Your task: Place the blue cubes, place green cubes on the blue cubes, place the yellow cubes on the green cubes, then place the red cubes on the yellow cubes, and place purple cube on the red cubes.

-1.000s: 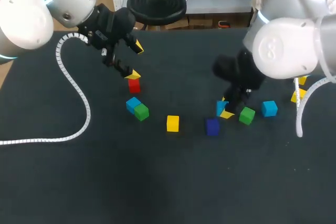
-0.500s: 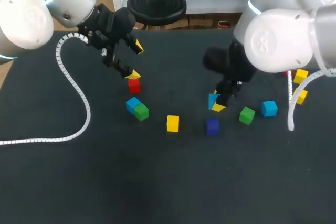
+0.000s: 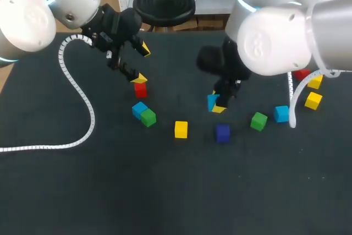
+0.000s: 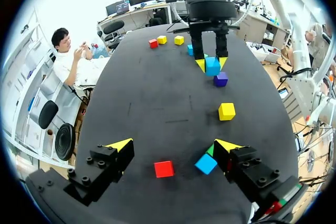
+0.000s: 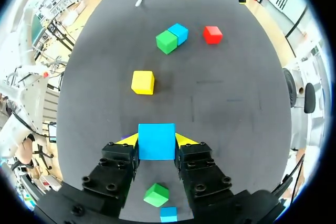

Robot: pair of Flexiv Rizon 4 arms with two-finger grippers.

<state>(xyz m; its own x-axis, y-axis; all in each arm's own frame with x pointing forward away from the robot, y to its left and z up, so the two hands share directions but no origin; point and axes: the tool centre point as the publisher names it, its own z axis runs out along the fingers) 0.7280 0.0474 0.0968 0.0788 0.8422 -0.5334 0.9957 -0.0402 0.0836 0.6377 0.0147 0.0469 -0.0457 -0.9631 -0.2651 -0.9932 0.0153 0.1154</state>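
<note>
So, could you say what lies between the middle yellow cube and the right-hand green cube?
The purple cube lies there, as the head view shows.

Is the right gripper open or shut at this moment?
Shut: the right gripper holds the blue cube, both fingers pressing its opposite sides in the right wrist view.

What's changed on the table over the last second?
The right gripper, shut on a blue cube, carried it toward the robot's left, away from the green cube and nearer the table's middle. It already held the cube; nothing was let go. The left gripper stayed open by the red cube; the loose cubes did not move.
</note>
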